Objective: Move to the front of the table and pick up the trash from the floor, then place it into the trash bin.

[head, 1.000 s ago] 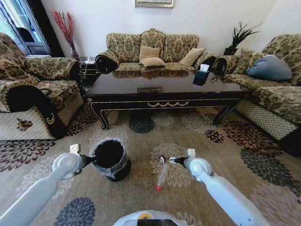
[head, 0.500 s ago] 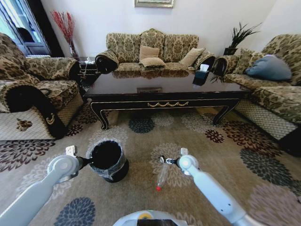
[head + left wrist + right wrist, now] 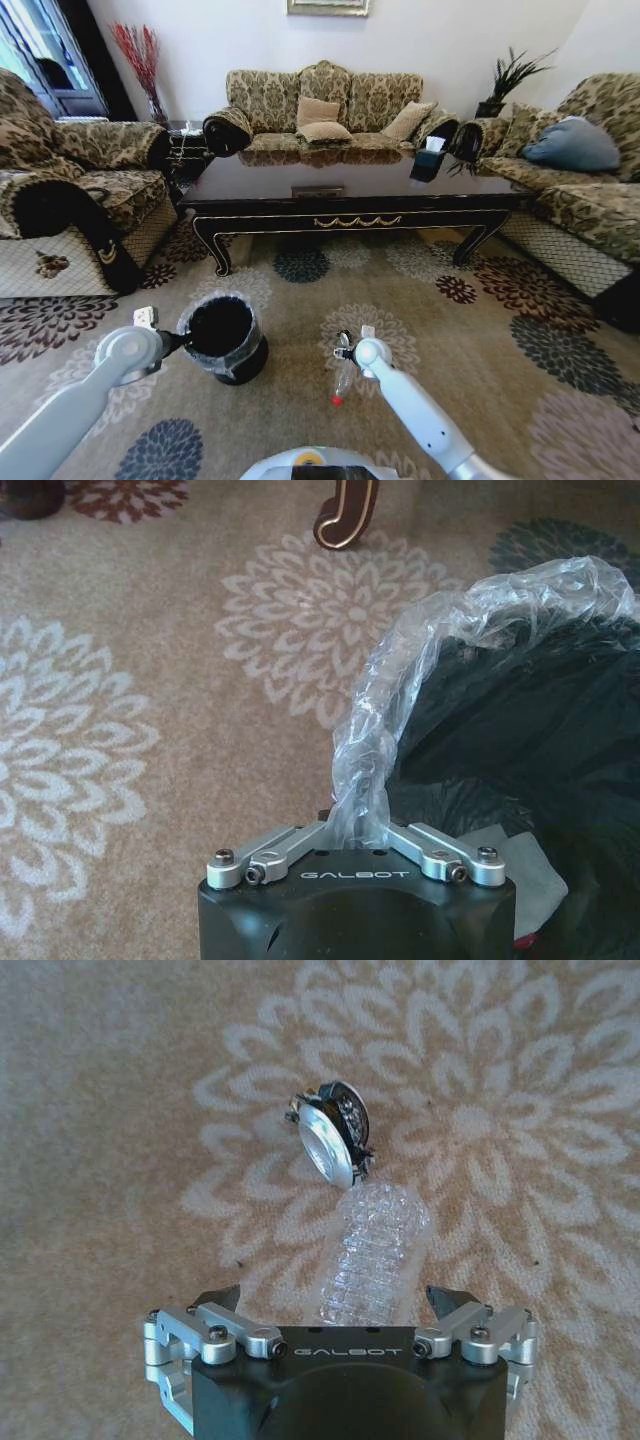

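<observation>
The right gripper (image 3: 340,1335) has its fingers (image 3: 215,1328) spread wide on either side of the clear bottle (image 3: 372,1253), not yet closed, so it can clamp the body lying on the floor (image 3: 120,1110). The left gripper (image 3: 357,855) pinches the liner of the trash bin (image 3: 222,338), holding it near. A small round piece (image 3: 332,1138) lies just beyond the bottle.
</observation>
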You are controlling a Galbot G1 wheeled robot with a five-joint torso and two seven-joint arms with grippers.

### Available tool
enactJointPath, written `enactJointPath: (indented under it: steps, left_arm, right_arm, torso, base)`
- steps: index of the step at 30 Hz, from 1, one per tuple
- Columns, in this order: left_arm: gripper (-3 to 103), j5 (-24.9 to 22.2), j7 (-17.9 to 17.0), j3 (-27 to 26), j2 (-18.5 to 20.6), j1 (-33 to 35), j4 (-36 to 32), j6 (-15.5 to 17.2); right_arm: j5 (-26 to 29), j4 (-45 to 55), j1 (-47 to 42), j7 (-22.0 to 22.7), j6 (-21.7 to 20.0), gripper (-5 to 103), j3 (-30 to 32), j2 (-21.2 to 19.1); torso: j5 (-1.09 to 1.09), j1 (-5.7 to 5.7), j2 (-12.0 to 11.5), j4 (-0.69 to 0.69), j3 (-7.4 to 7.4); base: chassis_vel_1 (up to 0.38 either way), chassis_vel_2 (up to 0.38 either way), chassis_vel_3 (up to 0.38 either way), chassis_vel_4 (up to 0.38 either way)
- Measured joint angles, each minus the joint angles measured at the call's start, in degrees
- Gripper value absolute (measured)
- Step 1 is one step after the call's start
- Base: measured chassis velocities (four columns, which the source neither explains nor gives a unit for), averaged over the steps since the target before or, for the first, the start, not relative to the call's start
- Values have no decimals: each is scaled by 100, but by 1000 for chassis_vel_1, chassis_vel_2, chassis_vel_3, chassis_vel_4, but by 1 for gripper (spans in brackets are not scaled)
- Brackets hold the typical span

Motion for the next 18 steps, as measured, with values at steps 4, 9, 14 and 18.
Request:
enactJointPath:
  steps: [4, 9, 14, 18]
  left_arm:
    - [0, -46, -16, 1, 26, 0, 13, 0]
    - [0, -113, -26, -13, 80, -57, 27, 0]
    - [0, -149, -47, -9, 121, -113, 26, 0]
    - [0, -163, -59, 1, 139, -122, -4, 0]
  right_arm:
    - [-154, -198, 54, -141, 3, 100, 45, 113]
    - [-253, -370, 103, -246, 5, 100, 43, 158]
    - [-532, -581, 107, -534, 8, 99, 63, 178]
    - [-722, -728, 98, -696, 11, 83, 77, 177]
  torso:
    - [0, 0, 0, 1, 0]
    - [1, 0, 0, 2, 0]
    - [1, 0, 0, 1, 0]
    - [1, 0, 0, 1, 0]
  base:
    - [0, 0, 0, 0]
    - [0, 0, 0, 0]
    - [0, 0, 0, 0]
    - [0, 0, 0, 0]
